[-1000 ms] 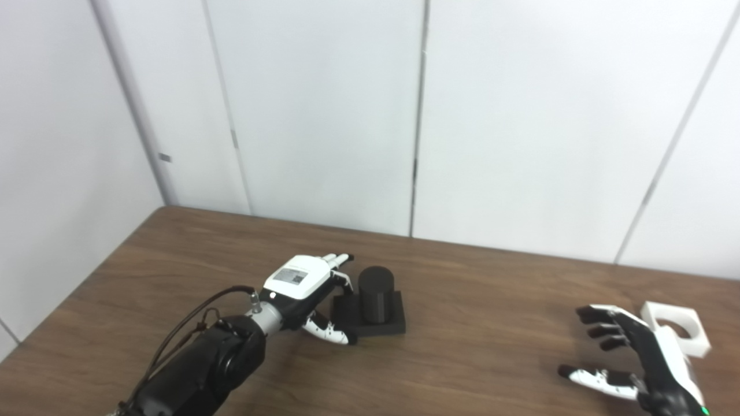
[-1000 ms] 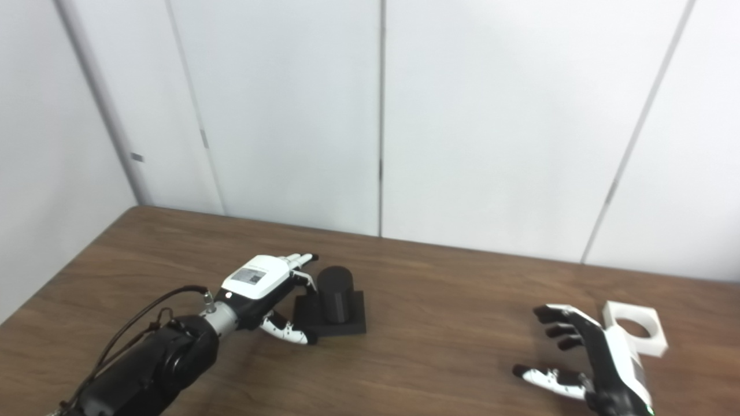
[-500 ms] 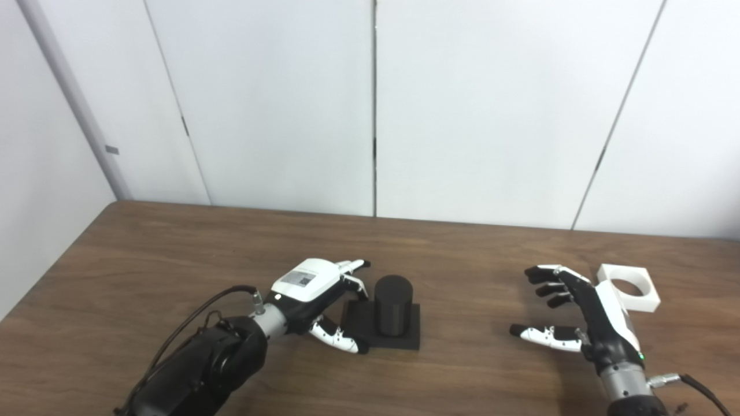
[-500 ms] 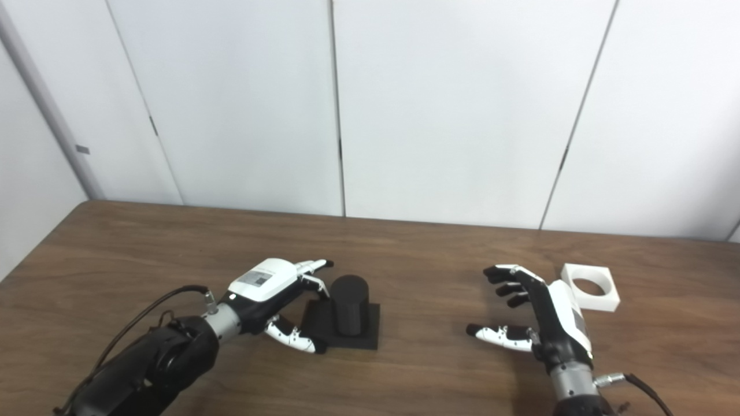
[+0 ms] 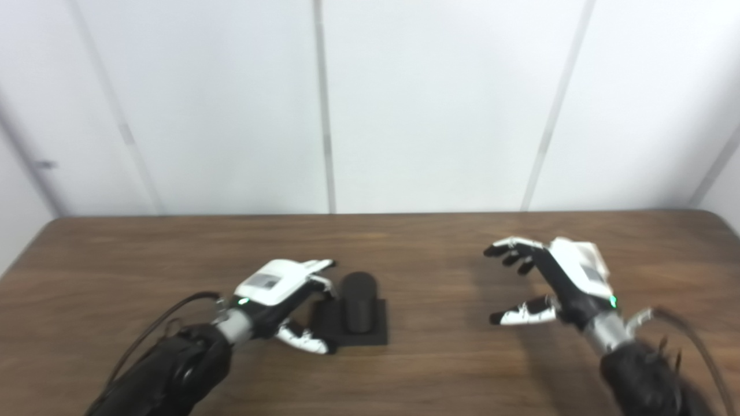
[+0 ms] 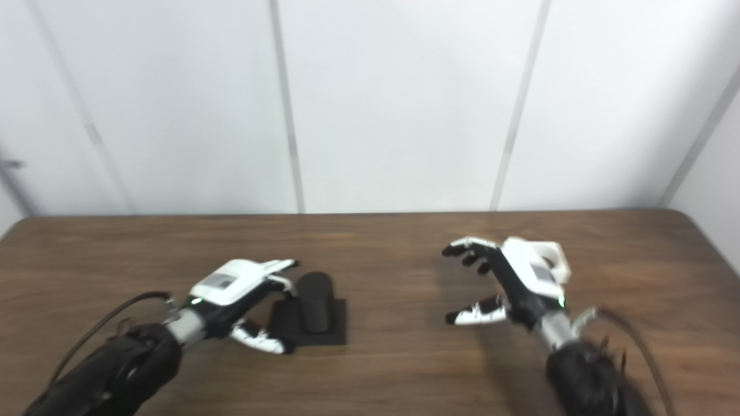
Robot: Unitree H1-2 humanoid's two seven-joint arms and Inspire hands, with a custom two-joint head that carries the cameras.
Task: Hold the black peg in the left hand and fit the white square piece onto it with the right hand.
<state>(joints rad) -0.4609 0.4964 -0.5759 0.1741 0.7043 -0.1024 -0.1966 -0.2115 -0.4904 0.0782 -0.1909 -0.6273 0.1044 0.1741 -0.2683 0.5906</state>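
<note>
The black peg (image 5: 358, 300) stands upright on its square black base (image 5: 378, 329) on the table. My left hand (image 5: 283, 292) is just left of it, thumb and fingers around the base's left edge, holding it. My right hand (image 5: 555, 283) hovers open on the right side of the table, palm facing left. The white square piece (image 6: 549, 254) with a round hole lies behind that hand and is mostly hidden by it.
The brown wooden table (image 5: 439, 358) runs to white wall panels (image 5: 428, 104) at the back. Its right corner (image 5: 717, 216) shows at the far right. Cables trail from both forearms.
The camera has swung to the right, so the whole scene shifted left. My right hand has risen and moved in front of the white piece. The left hand stays by the peg.
</note>
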